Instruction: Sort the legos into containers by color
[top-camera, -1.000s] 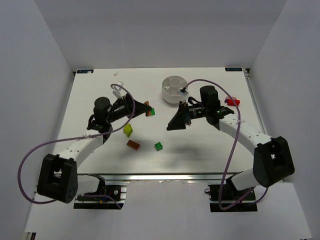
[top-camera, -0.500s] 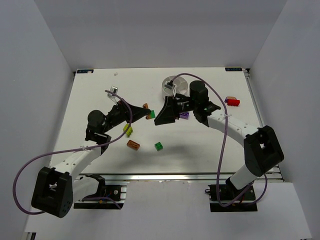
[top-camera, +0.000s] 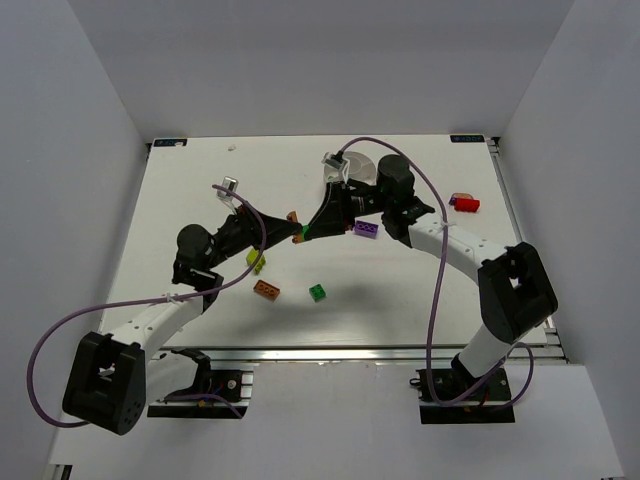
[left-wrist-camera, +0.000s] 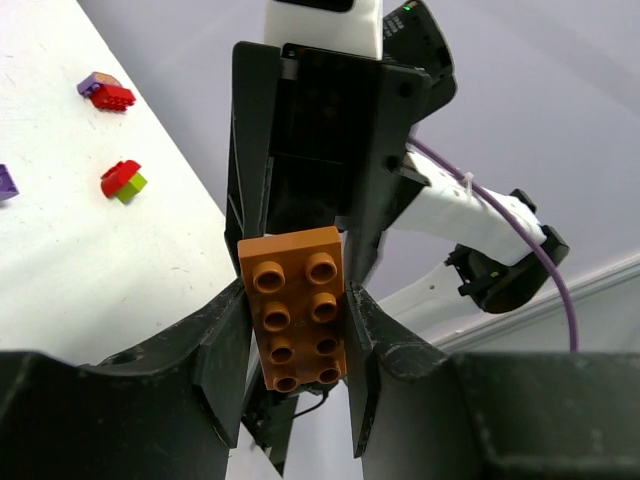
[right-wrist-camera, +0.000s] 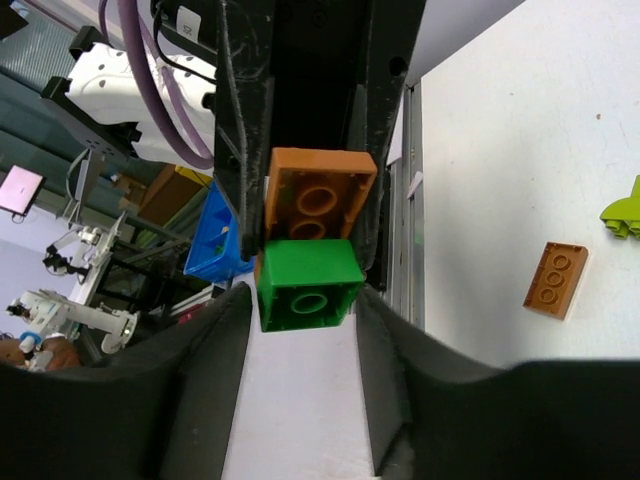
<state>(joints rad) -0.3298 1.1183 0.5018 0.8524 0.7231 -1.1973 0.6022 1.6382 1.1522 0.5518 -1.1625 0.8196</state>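
Above the middle of the desk (top-camera: 190, 190), just in front of the white dish (top-camera: 362, 167), your two arms were tip to tip. Your left fingers (left-wrist-camera: 222, 355) were clamped on the long sides of an orange lego (left-wrist-camera: 298, 305). Your right fingers (right-wrist-camera: 212, 345) pinched a green lego (right-wrist-camera: 308, 283), which was stuck to the broad face of the orange one. On the desk, a purple lego (top-camera: 365, 229) lay beside your right arm and a red lego (top-camera: 465, 204) well off to the right. A yellow-green lego (top-camera: 257, 262), a loose orange lego (top-camera: 266, 289) and a loose green lego (top-camera: 317, 292) lay nearer you.
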